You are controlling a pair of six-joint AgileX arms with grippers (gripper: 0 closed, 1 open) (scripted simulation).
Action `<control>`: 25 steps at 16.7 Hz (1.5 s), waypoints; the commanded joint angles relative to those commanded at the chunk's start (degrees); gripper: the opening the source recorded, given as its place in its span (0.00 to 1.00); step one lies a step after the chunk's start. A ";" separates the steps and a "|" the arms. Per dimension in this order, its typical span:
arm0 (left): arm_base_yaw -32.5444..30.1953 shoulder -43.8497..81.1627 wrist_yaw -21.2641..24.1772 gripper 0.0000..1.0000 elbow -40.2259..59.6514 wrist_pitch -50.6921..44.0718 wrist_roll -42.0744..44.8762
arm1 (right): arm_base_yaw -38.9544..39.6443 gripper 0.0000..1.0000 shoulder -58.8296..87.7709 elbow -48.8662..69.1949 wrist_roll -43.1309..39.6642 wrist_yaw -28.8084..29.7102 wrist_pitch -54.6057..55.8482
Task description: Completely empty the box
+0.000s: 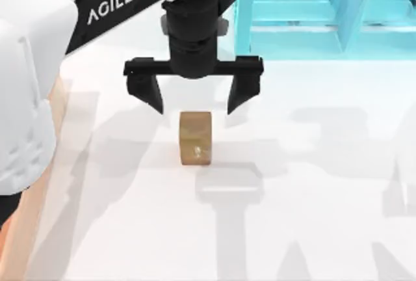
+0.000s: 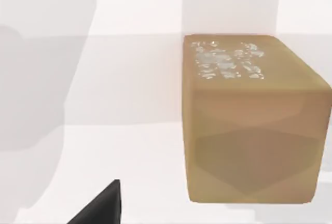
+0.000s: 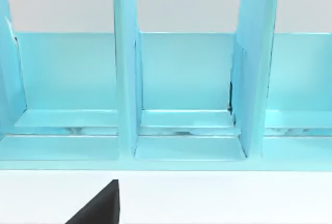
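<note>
A small golden-brown cube [image 1: 195,138] rests on the white tabletop, right of the box [image 1: 19,242]. The box shows as a tan strip along the top view's left edge, mostly hidden by my left arm. My left gripper [image 1: 194,107] hovers open just behind the cube, with one finger on each side of the cube's line and nothing held. In the left wrist view the cube [image 2: 249,125] looms close, pale speckles on its top face, and one dark fingertip [image 2: 101,206] shows beside it. My right gripper [image 3: 101,208] faces the cyan shelf unit.
The cyan shelf unit [image 1: 325,8] stands at the back right of the table, and its upright dividers [image 3: 127,68] split it into several bays. White tabletop stretches in front of and to the right of the cube.
</note>
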 joint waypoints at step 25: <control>48.50 -19.13 -0.38 1.00 -20.06 1.02 49.10 | 0.00 1.00 0.00 0.00 0.00 0.00 0.00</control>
